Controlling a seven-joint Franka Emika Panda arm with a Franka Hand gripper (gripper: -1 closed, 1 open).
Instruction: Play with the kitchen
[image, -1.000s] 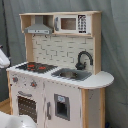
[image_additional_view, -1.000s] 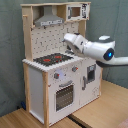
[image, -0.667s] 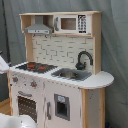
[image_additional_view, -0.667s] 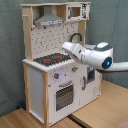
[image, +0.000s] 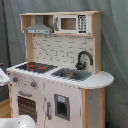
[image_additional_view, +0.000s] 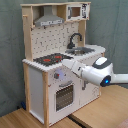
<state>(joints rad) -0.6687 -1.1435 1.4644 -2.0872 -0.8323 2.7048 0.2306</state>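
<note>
Little of the play looks done, by my judgement; the toy kitchen (image_additional_view: 60, 65) stands upright on the wooden floor (image_additional_view: 30, 119) against a grey curtain (image_additional_view: 112, 25), oven door (image_additional_view: 64, 96) shut, hob (image: 36, 66) and steel sink (image: 71, 74) bare. My claw (image_additional_view: 64, 66) hovers at the front edge of the counter just above the knobs (image_additional_view: 58, 76) in the second exterior view; whether it is apart or together I cannot tell. Nothing stands between me and the knobs; the black tap (image_additional_view: 75, 40), grey hood (image: 39, 30) and toy microwave (image: 72, 23) sit well apart from me.

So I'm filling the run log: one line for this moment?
arm: at kitchen front | gripper: near knob | hob: bare
</note>
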